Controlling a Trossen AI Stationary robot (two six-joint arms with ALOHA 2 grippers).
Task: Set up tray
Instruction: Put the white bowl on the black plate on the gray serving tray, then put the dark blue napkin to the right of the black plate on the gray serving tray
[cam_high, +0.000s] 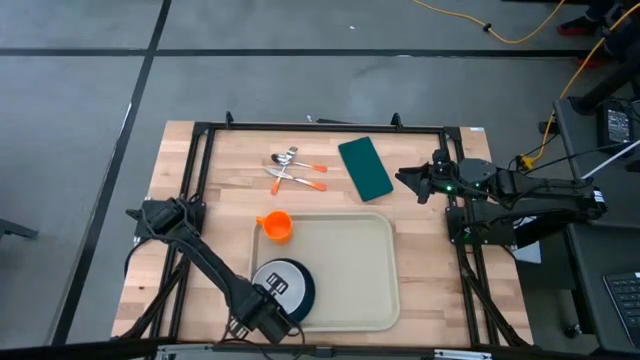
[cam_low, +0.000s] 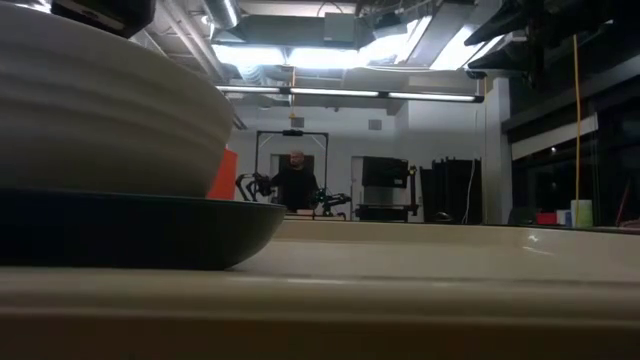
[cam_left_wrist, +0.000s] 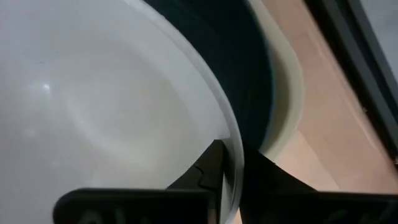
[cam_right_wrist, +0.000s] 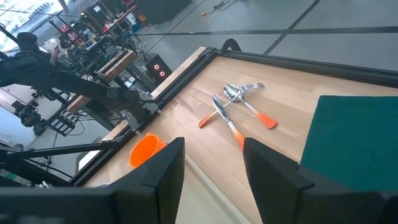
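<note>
The wooden table (cam_high: 220, 160) is framed by black rails, and the tray (cam_high: 355, 265), a large cream rectangle with a raised rim, is seen lying flat on its near half, between the two arm bases. In the tray's near left corner a dark teal plate (cam_high: 305, 290) is set, and a white bowl (cam_high: 278, 277) is stacked on it; in the low view the bowl (cam_low: 90, 110) is seen resting in the plate (cam_low: 130, 228), with the tray rim (cam_low: 420, 300) running across the foreground. The left gripper (cam_high: 270, 305) is positioned at the bowl's near edge, and in the left wrist view its fingers (cam_left_wrist: 208, 171) are seen closed on the bowl's rim (cam_left_wrist: 124, 93), one inside and one outside. The right gripper (cam_high: 412, 178) is held above the table's far right area, just beside the dark green napkin (cam_high: 365, 167), which lies flat beyond the tray; its fingers (cam_right_wrist: 165, 168) are seen spread apart with nothing between them. An orange cup (cam_high: 277, 226) is standing at the tray's far left corner; whether it is inside the rim cannot be told. Orange-handled cutlery (cam_high: 295, 168), a spoon, a fork and a knife, is laid crossed on the far side of the table, left of the napkin. A person (cam_low: 296, 182) is noted in the room behind.
</note>
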